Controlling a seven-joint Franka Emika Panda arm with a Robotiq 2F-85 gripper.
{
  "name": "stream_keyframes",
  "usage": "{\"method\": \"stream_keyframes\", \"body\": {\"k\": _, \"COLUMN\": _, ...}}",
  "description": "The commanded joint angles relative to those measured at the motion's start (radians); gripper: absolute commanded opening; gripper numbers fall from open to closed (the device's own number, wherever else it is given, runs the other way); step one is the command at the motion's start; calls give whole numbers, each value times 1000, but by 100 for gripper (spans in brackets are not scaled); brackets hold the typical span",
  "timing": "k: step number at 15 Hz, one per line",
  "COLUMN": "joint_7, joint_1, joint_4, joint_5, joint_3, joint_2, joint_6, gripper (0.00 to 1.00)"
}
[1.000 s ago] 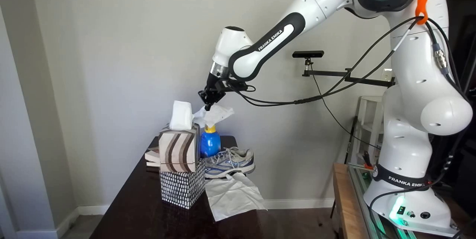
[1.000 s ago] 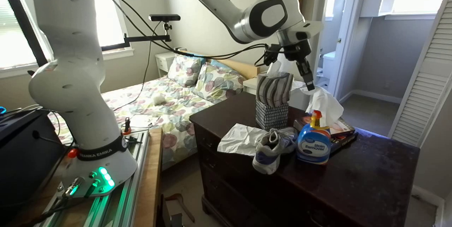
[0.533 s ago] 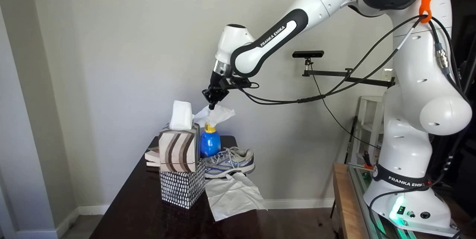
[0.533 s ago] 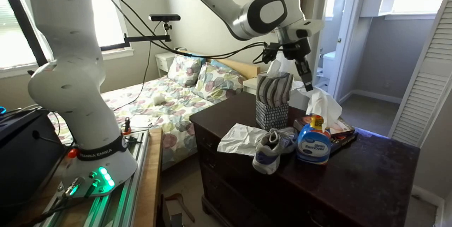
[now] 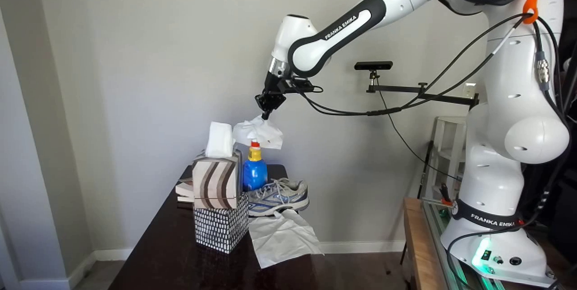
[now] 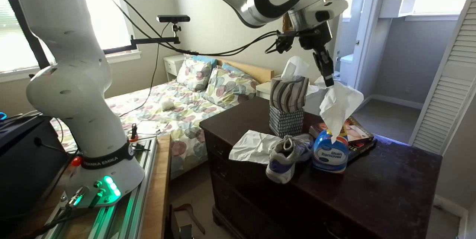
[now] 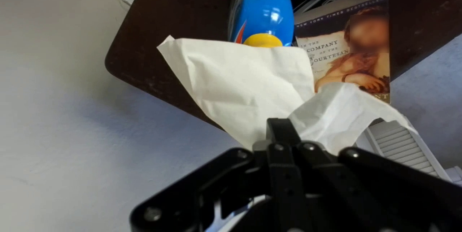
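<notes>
One white tissue [image 6: 339,107] pinched in the gripper [image 6: 329,83], hanging near a blue bottle [image 6: 330,154], shoe [image 5: 279,199] beside the bottle.

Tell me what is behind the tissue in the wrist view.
The tissue leaves parts of a blue bottle, paperback, dark tabletop and louvered panel visible, hiding the bottle's top and part of the paperback.
</notes>
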Motion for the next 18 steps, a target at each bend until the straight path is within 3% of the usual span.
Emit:
{"method": "stream_keyframes", "body": {"k": 1, "joint_7": -16, "joint_1": -30, "joint_4": -35, "joint_5": -21, "joint_3": 5, "joint_2": -33, "joint_6": -28, "gripper": 0}}
{"method": "stream_keyframes", "body": {"k": 11, "joint_7": 58, "joint_1": -56, "joint_4": -23, "joint_5": -59, "joint_3": -22, "joint_2": 54, "joint_6": 52, "gripper": 0}}
{"method": "stream_keyframes", "body": {"k": 18, "joint_7": 2, "joint_1": -43, "joint_4": -33, "joint_5": 34, "joint_3": 3, "joint_2": 66, "joint_6": 81, "gripper": 0}}
